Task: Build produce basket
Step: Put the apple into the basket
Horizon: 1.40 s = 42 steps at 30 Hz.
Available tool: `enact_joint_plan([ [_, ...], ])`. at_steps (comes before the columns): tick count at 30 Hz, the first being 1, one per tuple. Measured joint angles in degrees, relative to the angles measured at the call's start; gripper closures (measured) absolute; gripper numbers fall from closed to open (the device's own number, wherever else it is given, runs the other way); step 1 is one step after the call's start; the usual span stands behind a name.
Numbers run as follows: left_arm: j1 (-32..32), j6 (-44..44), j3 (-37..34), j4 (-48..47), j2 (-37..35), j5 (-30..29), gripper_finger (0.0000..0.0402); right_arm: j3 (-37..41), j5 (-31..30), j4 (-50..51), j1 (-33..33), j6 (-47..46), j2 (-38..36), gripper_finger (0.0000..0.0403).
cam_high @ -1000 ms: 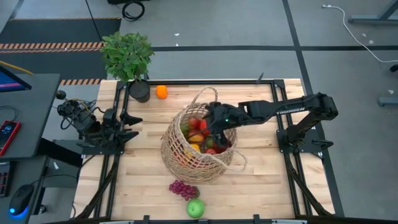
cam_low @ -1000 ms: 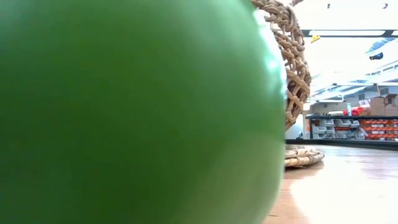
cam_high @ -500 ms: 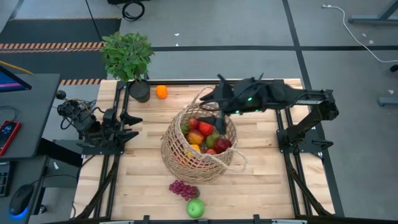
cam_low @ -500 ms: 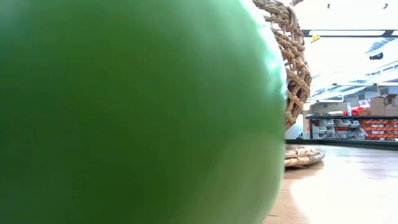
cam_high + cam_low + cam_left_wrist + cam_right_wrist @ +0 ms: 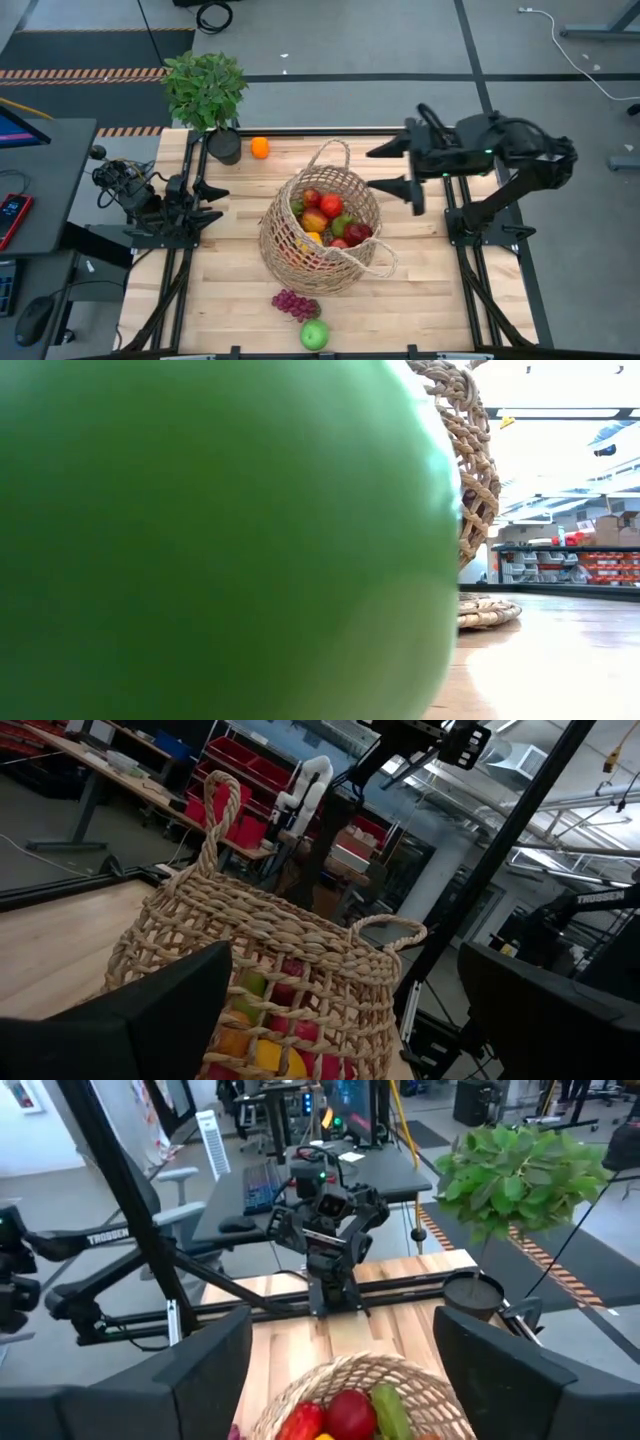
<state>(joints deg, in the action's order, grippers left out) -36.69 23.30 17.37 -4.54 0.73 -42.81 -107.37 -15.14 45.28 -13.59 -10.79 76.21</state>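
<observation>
From table height, a green apple (image 5: 220, 540) sits so close to the lens that it hides nearly everything; only an edge of the wicker basket (image 5: 470, 470) shows behind it. The overhead view fills in the rest. Taking the basket (image 5: 322, 232) as the landmark, the green apple (image 5: 314, 335) lies on the table (image 5: 430, 300) on the basket's near side, with a bunch of purple grapes (image 5: 293, 303) between the two. Inside the basket sit red, green and yellow produce (image 5: 328, 218). The right gripper (image 5: 393, 170) hangs empty in the air just right of the basket's rim, its fingers spread apart. Its wrist camera looks over the rim at a red fruit (image 5: 349, 1410) and a green one (image 5: 391, 1408). The left gripper (image 5: 212, 202) waits well left of the basket, fingers spread wide and empty. An orange (image 5: 260, 148) lies beyond the basket to its left, near a potted plant (image 5: 206, 90).
</observation>
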Motion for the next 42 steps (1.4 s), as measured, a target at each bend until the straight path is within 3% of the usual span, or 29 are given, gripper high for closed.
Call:
enact_joint_plan([
  [15, -0.02, 0.00, 0.00, 0.00, 0.00, 0.00, 0.0005, 6.79, -12.18, -1.77, -10.37, -3.98, -8.73, 0.0132],
  [20, 0.00, -0.03, 0.00, 0.00, 0.00, 0.00, 0.0005, 12.66, -10.69, -9.21, -12.43, -6.04, -9.30, 0.0133],
  [29, -0.02, -0.03, 0.00, 0.00, 0.00, 0.00, 0.0005, 15.46, -10.21, -19.03, -17.29, -4.67, 2.40, 0.0133],
  [33, 0.00, -0.04, 0.00, 0.00, 0.00, 0.00, 0.0005, 15.24, -7.05, -22.80, -17.85, -6.24, 8.88, 0.0134],
  [42, -0.02, -0.02, 0.00, -0.02, 0.00, 0.00, 0.0005, 3.30, -2.56, -21.04, -17.81, -8.61, 23.23, 0.0134],
])
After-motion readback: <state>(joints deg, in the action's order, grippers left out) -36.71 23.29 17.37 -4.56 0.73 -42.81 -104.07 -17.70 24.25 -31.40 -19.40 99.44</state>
